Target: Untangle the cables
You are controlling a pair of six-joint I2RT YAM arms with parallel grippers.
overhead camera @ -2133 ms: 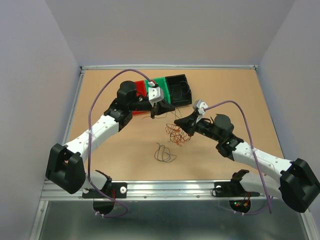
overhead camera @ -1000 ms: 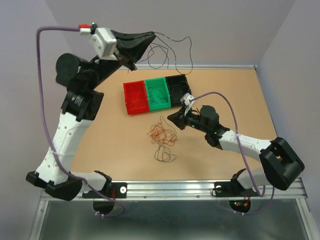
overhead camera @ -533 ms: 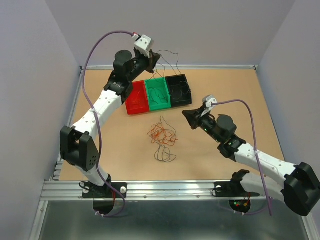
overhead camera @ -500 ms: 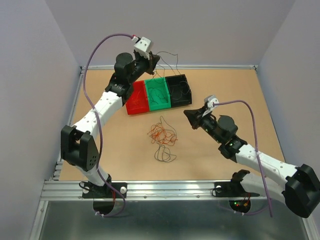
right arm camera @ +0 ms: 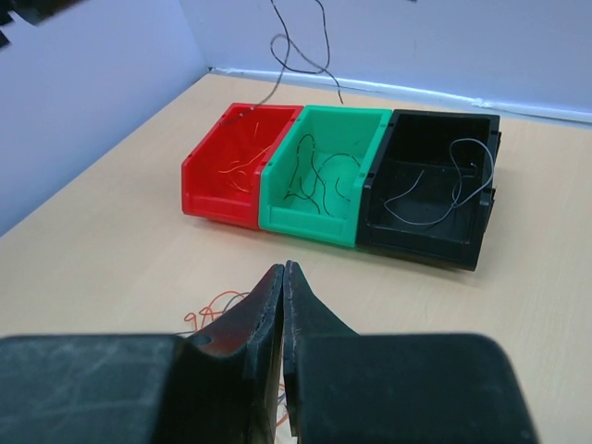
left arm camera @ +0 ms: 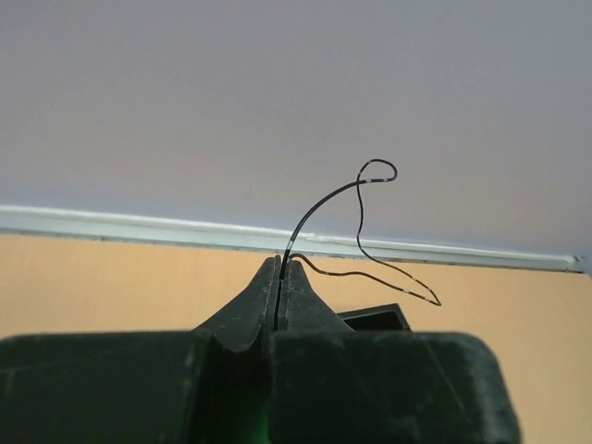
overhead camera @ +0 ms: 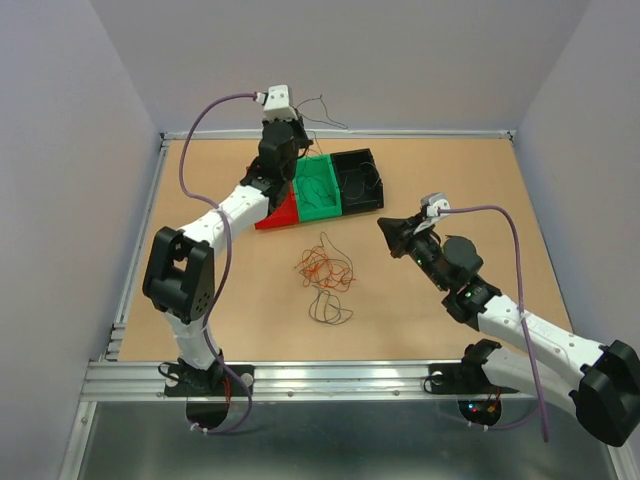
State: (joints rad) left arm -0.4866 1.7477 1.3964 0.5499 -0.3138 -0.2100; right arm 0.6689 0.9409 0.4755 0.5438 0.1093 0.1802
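Nearest my bases, a dark loop (overhead camera: 328, 308) of cable lies flat on the desk (overhead camera: 480, 200). Just beyond it is the orange tangle (overhead camera: 325, 267), and the two look close or touching at one edge. My right hand (right arm camera: 282, 277) hovers high beside that tangle, to its right, clenched with nothing I can see between the fingers. Farther back stand three bins side by side: the red bin (right arm camera: 231, 166) with orange strands in it, the green bin (right arm camera: 319, 180) with dark ones, and the black bin (right arm camera: 430, 185) with a pale grey one. Farthest and highest, my left hand (left arm camera: 280, 264) is raised over the bins near the back wall (left arm camera: 185, 92), pinching a single dark wire (left arm camera: 361, 199). It springs up out of the fingertips and curls back down in a loop. I judge that I am about to sort this strand, and the risk lies in how it hangs. It is so fine that it could slip from my pinch early, and when I let go its springy curl could catch on a rim. It could also flick into the wrong bin, or fall onto the tangle and knot up again. I cannot tell from here which bin is directly below it.
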